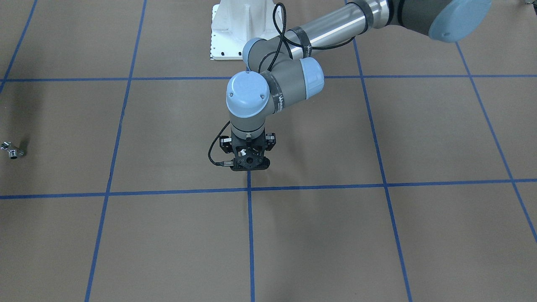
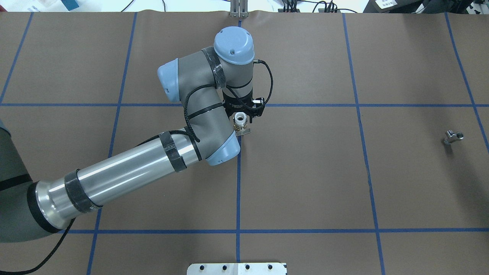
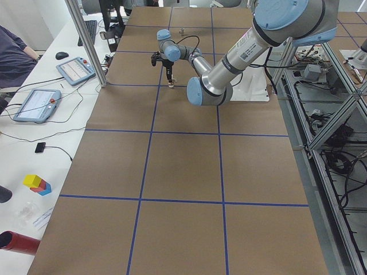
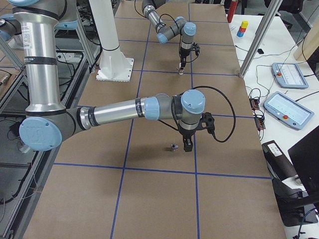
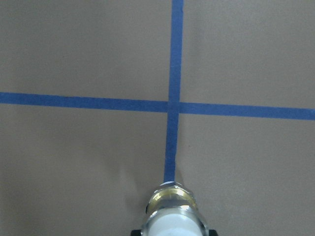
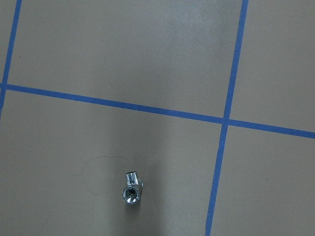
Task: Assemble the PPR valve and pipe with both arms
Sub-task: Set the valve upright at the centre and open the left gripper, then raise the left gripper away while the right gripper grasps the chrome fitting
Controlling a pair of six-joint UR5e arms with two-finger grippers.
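My left gripper (image 2: 242,115) is opening around the PPR valve (image 2: 240,121) over the blue tape cross at the table's middle. The valve's white tube end and brass middle show at the bottom of the left wrist view (image 5: 171,212). In the front-facing view the left gripper (image 1: 249,162) hides the valve. The silver pipe (image 2: 453,136) lies alone on the table far to the right; it also shows in the front-facing view (image 1: 12,151) and the right wrist view (image 6: 132,189). My right gripper (image 4: 188,143) hangs above and beside the pipe (image 4: 173,147); I cannot tell whether it is open.
The brown table is marked by a blue tape grid (image 2: 238,183). The white robot base plate (image 1: 228,33) sits at the robot's side. A metal post (image 3: 86,43) and an operators' bench with tablets (image 4: 286,107) stand along the far edge.
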